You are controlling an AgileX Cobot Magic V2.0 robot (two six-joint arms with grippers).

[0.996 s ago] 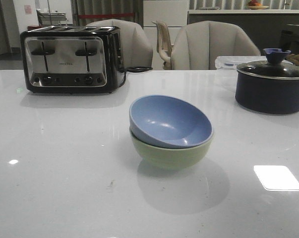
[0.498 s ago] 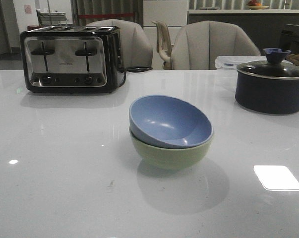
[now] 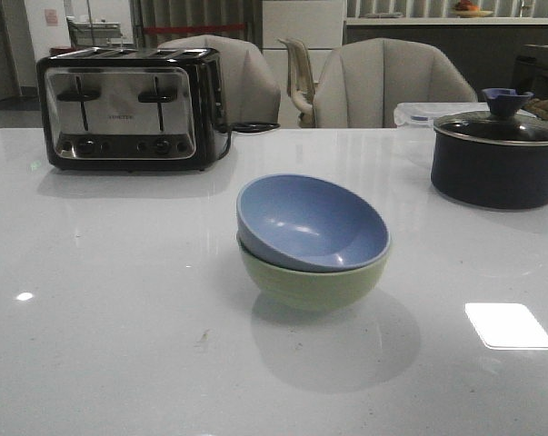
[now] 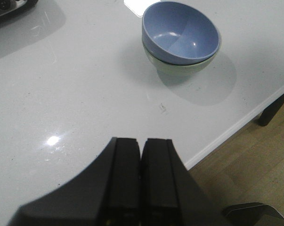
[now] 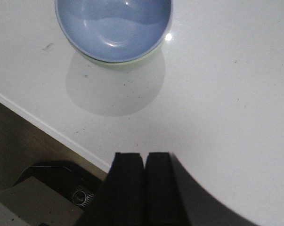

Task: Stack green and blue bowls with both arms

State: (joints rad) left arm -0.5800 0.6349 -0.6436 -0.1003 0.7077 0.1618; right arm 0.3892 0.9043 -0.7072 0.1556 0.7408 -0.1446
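Bowls stacked, both my pincers empty.

The blue bowl (image 3: 312,221) sits tilted inside the green bowl (image 3: 312,280) mid-tabletop (image 3: 119,318), so the stacking looks done; perhaps only levelling remains. My left pincer (image 4: 141,155) and right pincer (image 5: 144,165) are pressed closed on nothing, well clear of the stack. The toaster (image 3: 128,107) bears a small label, too blurred to read.

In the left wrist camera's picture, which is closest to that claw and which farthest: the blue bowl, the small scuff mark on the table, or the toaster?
From the left gripper:
1. Scuff mark, on bare tabletop just ahead.
2. Blue bowl, nested in the green bowl.
3. Toaster, at the far corner, roughly level with the bowl: a close call.
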